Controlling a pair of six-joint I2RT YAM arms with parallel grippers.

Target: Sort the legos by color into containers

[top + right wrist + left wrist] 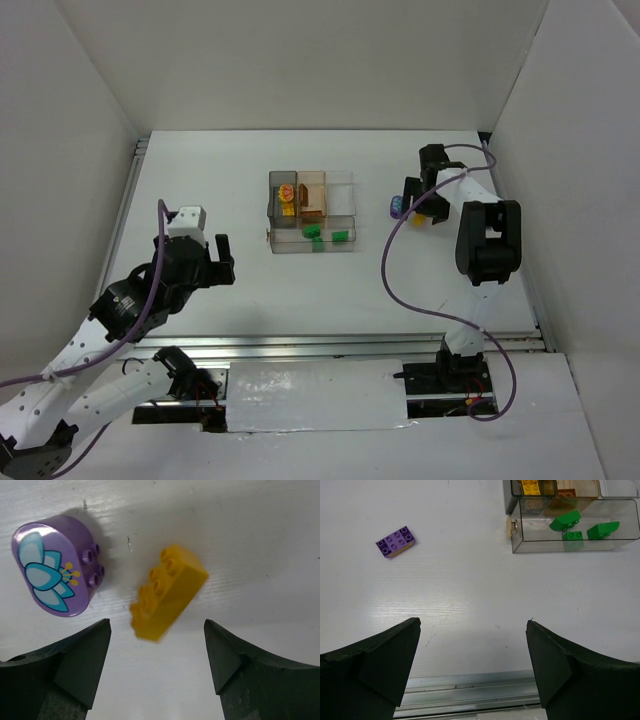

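Observation:
The containers are one clear divided tray point(341, 186) at mid-table. Yellow legos point(287, 198) sit in its grey compartment, orange-brown ones point(314, 205) in the tan one, and green ones point(340, 236) in the long front one. My right gripper point(156, 626) stands open over the table right of the tray. A yellow lego point(168, 592), tilted and blurred, lies just past its fingertips. A rounded purple lego with a flower print point(52, 570) lies to its left. My left gripper point(472, 624) is open and holds nothing. A flat purple lego point(396, 541) lies far ahead of it.
The tray wall point(530, 540) shows at the left wrist view's upper right, with green legos point(565, 521) inside. A metal rail point(470, 687) runs along the near table edge under the left gripper. White walls enclose the table on three sides.

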